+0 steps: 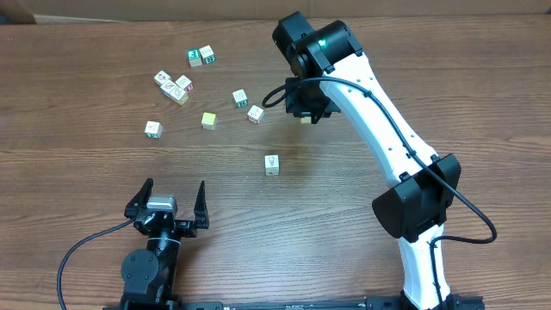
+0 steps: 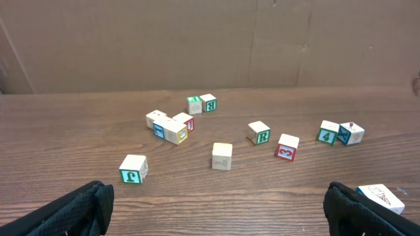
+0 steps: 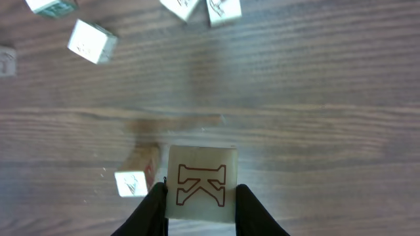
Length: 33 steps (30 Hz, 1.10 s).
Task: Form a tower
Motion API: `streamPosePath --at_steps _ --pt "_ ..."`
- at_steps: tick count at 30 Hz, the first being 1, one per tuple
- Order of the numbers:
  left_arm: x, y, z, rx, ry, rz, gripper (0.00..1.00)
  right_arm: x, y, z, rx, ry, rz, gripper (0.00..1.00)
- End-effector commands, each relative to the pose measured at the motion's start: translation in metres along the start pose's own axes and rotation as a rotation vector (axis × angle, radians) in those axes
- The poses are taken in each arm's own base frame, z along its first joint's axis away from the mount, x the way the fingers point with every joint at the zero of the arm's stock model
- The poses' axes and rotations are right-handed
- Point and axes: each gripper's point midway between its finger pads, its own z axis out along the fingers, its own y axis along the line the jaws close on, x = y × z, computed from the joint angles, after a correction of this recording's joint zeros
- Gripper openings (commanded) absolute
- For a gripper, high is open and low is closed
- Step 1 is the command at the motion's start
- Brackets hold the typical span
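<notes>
A dark wood-grain surface (image 1: 103, 172) is seen, backed by a cardboard wall (image 2: 164, 39) at the far side. Right of centre, the right claw (image 3: 200, 200) is closed tightly on a pale wooden K cube (image 3: 200, 180), which is gripped by its two sides with the red-outlined letter facing the wrist camera. A smaller-looking cube (image 3: 130, 185) is seen just left of it, lower down. No tower stands: the K cube is held well above the table and rests on nothing. The left claw (image 1: 169, 200) is held at the near edge with its jaws spread wide and nothing between them. Loose cubes are scattered left of the right claw: a far pair (image 1: 201, 57), a cluster of four (image 1: 176, 86), a plain yellow-green cube (image 1: 208, 120), and a single cube (image 1: 272, 164) near the centre.
</notes>
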Motion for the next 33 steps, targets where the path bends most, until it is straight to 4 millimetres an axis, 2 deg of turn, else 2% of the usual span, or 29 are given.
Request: streamPosePath --at_steps 1,8,21,25,33 --pt "-0.001 0.0 0.0 0.005 -0.009 0.015 1.0 0.004 -0.002 0.0 0.002 0.018 0.009 0.24" --pt "-0.001 0.0 0.0 0.005 -0.01 0.015 1.0 0.011 -0.015 0.001 0.067 0.046 0.004 0.24" --pt "-0.001 0.0 0.0 0.004 -0.009 0.015 1.0 0.01 -0.013 0.012 0.074 0.058 0.003 0.24" --pt "-0.001 0.0 0.0 0.005 -0.009 0.015 1.0 0.012 -0.013 0.029 0.083 0.073 0.001 0.24" --pt "-0.001 0.0 0.0 0.004 -0.01 0.015 0.99 0.021 -0.013 0.083 0.1 0.102 -0.003 0.24"
